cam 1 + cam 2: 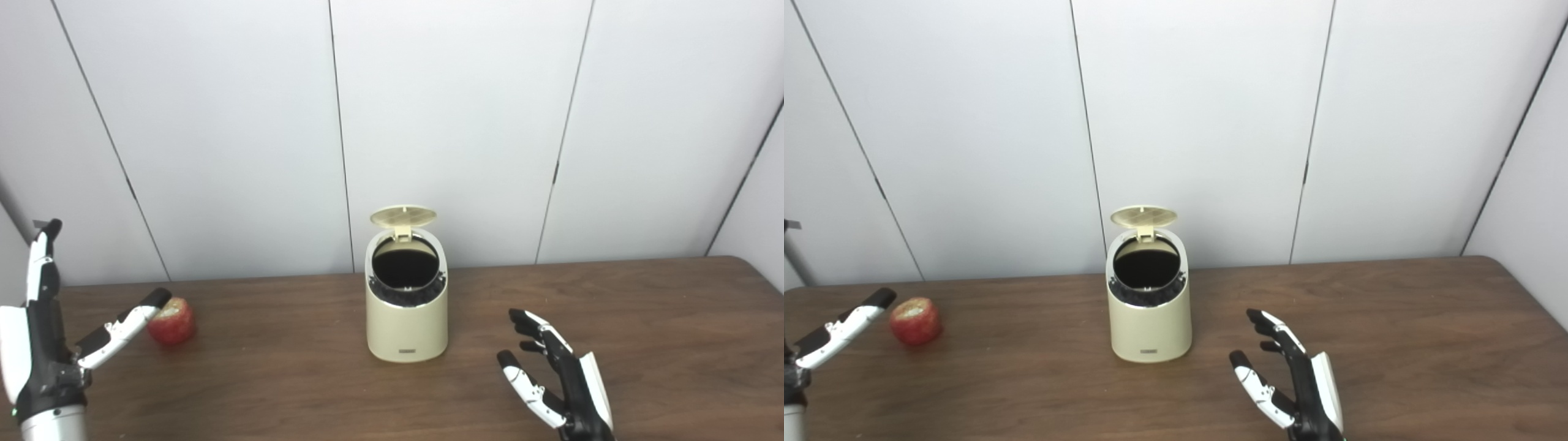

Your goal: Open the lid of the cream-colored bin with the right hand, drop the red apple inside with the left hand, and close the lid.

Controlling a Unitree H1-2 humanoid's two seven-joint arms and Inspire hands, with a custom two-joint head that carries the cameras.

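A brown wooden desk (643, 318) stands before a white panelled wall (459, 122). At its middle, a cream-colored bin (407, 324) stands upright, its round lid (403, 216) flipped up at the back, the dark inside showing. The left hand (46, 343) is released, fingers spread, one fingertip close to the red apple (173, 323) on the desk at left. The right hand (560, 380), also released, hovers right of the bin, empty.

The bin (1150, 318) stands mid-tabletop (1396, 331) with its lid (1143, 217) raised, showing a dark inside. The apple (915, 320) rests far left, just beside a fingertip of the left hand (827, 340). The right hand (1295, 383) hovers empty, fingers spread, right of the bin.
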